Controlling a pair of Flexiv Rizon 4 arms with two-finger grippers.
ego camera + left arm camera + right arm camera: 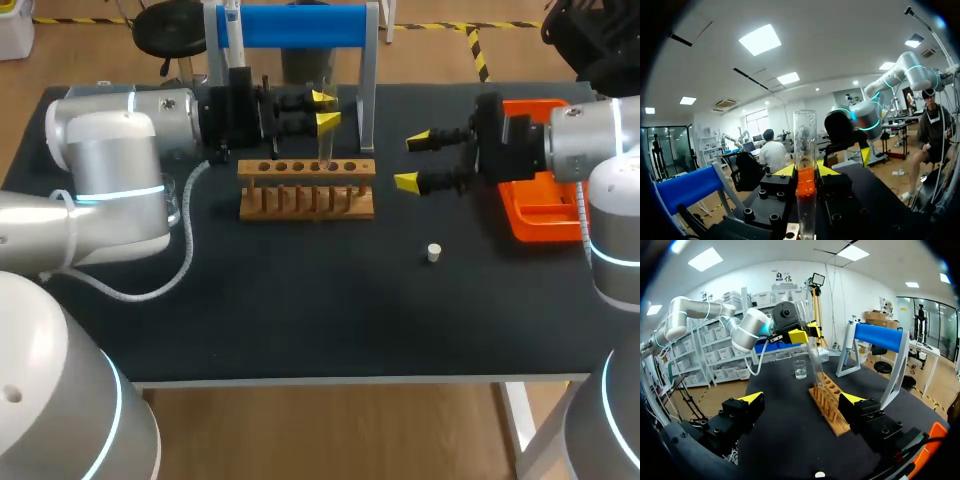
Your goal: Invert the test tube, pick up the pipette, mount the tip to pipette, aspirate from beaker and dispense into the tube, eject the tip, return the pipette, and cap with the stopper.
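My left gripper (323, 109) is shut on a clear test tube (325, 147) that stands upright, its lower end at a hole of the wooden rack (307, 188). In the left wrist view the tube (805, 145) runs between the yellow fingertips (785, 170). My right gripper (412, 160) stands open and empty just right of the rack, facing the tube. In the right wrist view the tube (816, 362), the left gripper (802, 335) and the rack (829, 402) lie ahead of my right gripper (802, 400). A small white stopper (433, 252) lies on the table. The pipette (232, 30) hangs on the blue stand (300, 25).
An orange tray (540, 205) sits at the right under my right arm. A glass beaker (800, 369) stands beyond the rack in the right wrist view. The blue stand's posts rise close behind the rack. The dark table (300, 320) stretches in front.
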